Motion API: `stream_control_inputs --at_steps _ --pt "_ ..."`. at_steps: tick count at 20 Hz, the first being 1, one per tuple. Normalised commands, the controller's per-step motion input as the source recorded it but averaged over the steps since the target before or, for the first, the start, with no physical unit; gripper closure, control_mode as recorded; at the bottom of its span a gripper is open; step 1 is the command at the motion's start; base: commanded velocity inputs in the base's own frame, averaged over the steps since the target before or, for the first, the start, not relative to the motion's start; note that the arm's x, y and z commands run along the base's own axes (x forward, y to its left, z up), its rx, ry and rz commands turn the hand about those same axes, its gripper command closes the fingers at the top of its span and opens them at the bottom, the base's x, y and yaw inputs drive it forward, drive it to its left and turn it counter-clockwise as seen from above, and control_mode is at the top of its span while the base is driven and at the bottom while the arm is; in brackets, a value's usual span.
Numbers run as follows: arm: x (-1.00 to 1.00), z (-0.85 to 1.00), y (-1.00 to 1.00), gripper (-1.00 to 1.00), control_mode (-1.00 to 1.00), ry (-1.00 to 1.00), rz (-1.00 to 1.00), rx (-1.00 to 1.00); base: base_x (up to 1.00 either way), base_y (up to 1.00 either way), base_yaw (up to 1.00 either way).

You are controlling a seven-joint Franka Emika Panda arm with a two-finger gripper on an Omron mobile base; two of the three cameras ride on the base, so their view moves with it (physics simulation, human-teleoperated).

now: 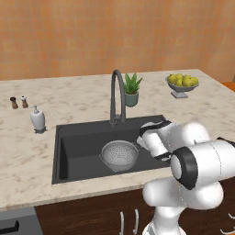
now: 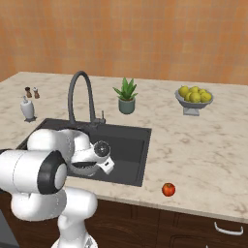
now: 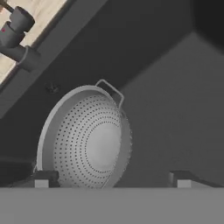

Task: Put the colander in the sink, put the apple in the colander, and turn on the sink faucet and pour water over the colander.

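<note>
Apple (image 2: 168, 189) lying on desk (image 2: 203, 145) near front edge, right of sink (image 2: 133, 145), well apart from it. End effector (image 3: 112, 181) hovering over sink, fingers (image 3: 42, 179) standing wide apart, gripping nothing. Colander (image 1: 119, 155) sitting upright on sink floor, just below end effector, handles (image 3: 110, 89) pointing left and right. Faucet (image 1: 116, 96) rising behind sink, spout arching over basin. Farther back, plant (image 1: 131, 89), fruit bowl (image 1: 181, 84), soap dispenser (image 1: 37, 119) standing on desk.

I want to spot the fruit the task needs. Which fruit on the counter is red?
The apple, lying alone near the counter's front edge, right of the sink. The other fruits, piled in the footed bowl, are yellow-green.
</note>
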Motion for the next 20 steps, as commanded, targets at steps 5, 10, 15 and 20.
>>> stream_control_inputs --at_steps 5,10,15,20 --pt "-0.34 1.00 -0.32 -1.00 -1.00 0.00 -0.11 0.00 0.00 0.00 0.00" --pt "-0.58 1.00 -0.33 -1.00 -1.00 0.05 -0.12 0.00 0.00 0.00 0.00" --pt "-1.00 0.94 -0.84 -1.00 -1.00 0.13 -0.10 -0.09 0.00 0.00 0.00" --pt "-1.00 0.20 -1.00 -1.00 -1.00 0.22 0.01 -0.22 0.00 0.00 0.00"
